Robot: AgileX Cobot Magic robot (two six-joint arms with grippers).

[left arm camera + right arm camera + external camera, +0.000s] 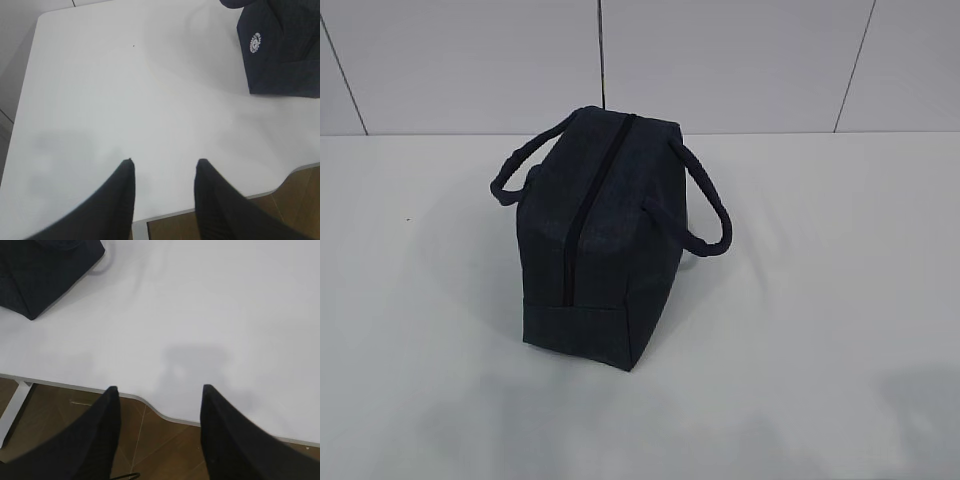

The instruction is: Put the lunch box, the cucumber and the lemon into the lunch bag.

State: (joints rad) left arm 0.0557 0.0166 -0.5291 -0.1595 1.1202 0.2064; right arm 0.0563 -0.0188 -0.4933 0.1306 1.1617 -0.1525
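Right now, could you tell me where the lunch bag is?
The lunch bag stands alone mid-table in the exterior view, zipper closed, ahead of both open grippers: upper right in the left wrist view, upper left in the right.

1. Lunch bag (595,240): one, dark navy, on the table (820,300).
2. Loop handles on the bag: two, one (515,165) on the left side, one (710,215) on the right.
3. Zipper (588,205) along the bag's top: one.
4. Round white logo (255,42): one, in the left wrist view.
5. Grippers: two, left gripper (164,172) and right gripper (159,397), two fingers each.
6. Table: one, white.
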